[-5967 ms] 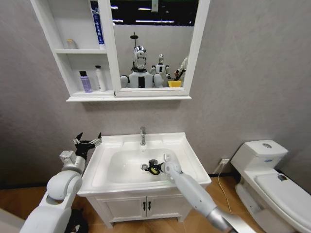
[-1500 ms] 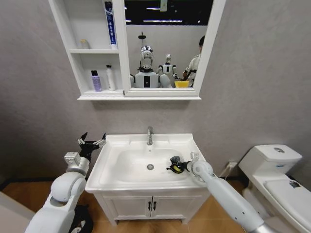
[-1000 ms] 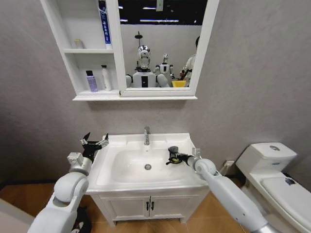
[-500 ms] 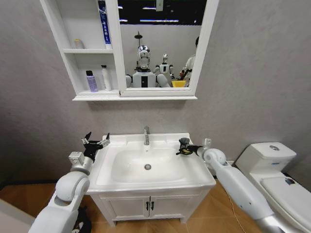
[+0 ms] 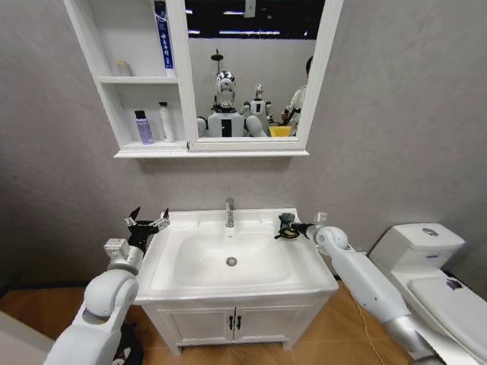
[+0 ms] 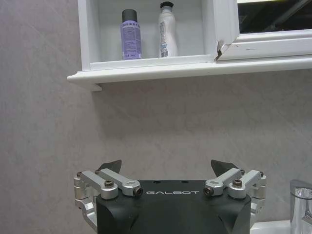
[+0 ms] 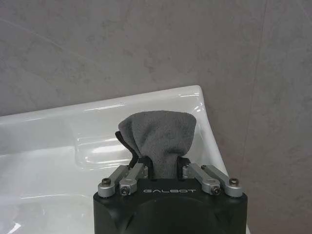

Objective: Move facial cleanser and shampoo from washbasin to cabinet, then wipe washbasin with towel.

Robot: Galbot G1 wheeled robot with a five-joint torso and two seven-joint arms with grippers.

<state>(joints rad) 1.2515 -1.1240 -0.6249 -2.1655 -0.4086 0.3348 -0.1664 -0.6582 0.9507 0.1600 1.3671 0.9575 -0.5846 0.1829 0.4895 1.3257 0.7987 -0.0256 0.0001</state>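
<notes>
Right gripper [image 5: 290, 226] has carried the towel [image 5: 286, 226] from the bowl to the washbasin [image 5: 228, 283] back-right corner, jaws opening around it. Towel bunched, long axis along the fingers, pointing toward the wall. Risk: loose cloth slipping free mid-wipe. Left gripper [image 5: 147, 223] hovers spread apart at the left rim.

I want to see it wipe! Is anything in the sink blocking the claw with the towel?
Nothing visible is in the way. The right claw is opening around the towel above the washbasin at its back right corner. The bowl holds just its drain, and the tap stands off at the back middle.
</notes>
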